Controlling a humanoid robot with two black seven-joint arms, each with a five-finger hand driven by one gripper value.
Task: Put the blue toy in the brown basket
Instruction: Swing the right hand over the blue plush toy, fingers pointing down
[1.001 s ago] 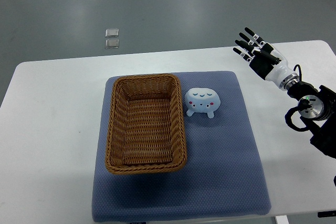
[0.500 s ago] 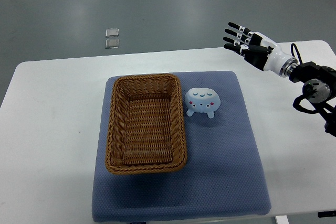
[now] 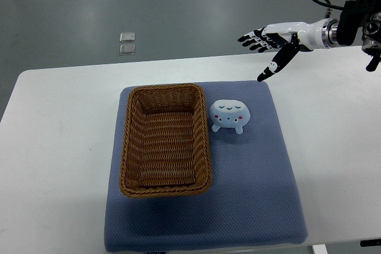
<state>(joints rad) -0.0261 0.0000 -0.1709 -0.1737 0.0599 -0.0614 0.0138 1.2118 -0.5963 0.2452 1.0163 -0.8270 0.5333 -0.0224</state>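
The right hand (image 3: 271,40) hovers with fingers (image 3: 253,35) spread, empty, above the desk's (image 3: 53,129) far edge; its arm is cut off at the frame. The blue toy (image 3: 229,115) sits on the mat (image 3: 250,188), just beside the brown basket (image 3: 165,141).

Pale blue toy (image 3: 229,115), round with a small face, sits upright below-left of the right hand (image 3: 271,40), apparently just beside the empty brown basket (image 3: 165,140).

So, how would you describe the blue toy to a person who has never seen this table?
On the white table lies a blue mat. The blue toy sits on it just right of the brown basket: small, pale blue, rounded, with a face with pink cheeks and short legs.
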